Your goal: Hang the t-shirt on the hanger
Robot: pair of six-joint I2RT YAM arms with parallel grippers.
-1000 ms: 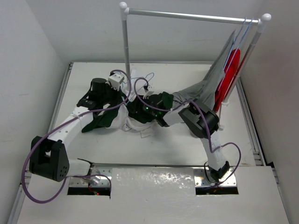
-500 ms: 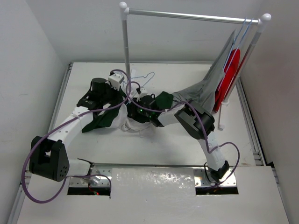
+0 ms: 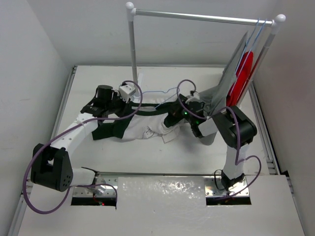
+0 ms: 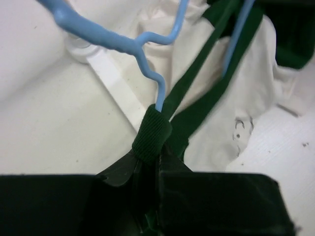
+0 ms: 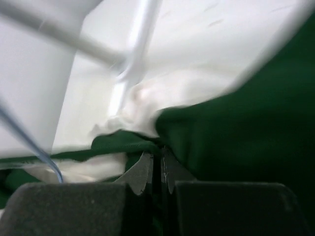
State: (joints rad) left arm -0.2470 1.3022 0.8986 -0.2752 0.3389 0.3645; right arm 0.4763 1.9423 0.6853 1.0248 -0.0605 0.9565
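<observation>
The t-shirt (image 3: 142, 129) lies mid-table, cream body with dark green sleeves, and its green collar band is pulled taut between both grippers. My left gripper (image 3: 123, 109) is shut on the collar's left end; the left wrist view shows the ribbed band (image 4: 152, 132) pinched in my left gripper (image 4: 150, 157). My right gripper (image 3: 172, 117) is shut on the collar's right end, which appears as green fabric (image 5: 246, 108) at my right gripper (image 5: 158, 160). The pale-blue hanger (image 3: 165, 93) lies at the collar; its wire (image 4: 142, 46) enters the neck opening.
The tall white clothes rail (image 3: 132, 44) stands at the back. A grey shirt (image 3: 224, 91) and a red shirt (image 3: 243, 73) hang at its right end, close behind my right arm. White walls close in on the left and right.
My right gripper has moved right with the collar, stretching the band taut and spreading the bunched shirt wider. The hanger's hook has shifted right. My left gripper has stayed almost in place.
</observation>
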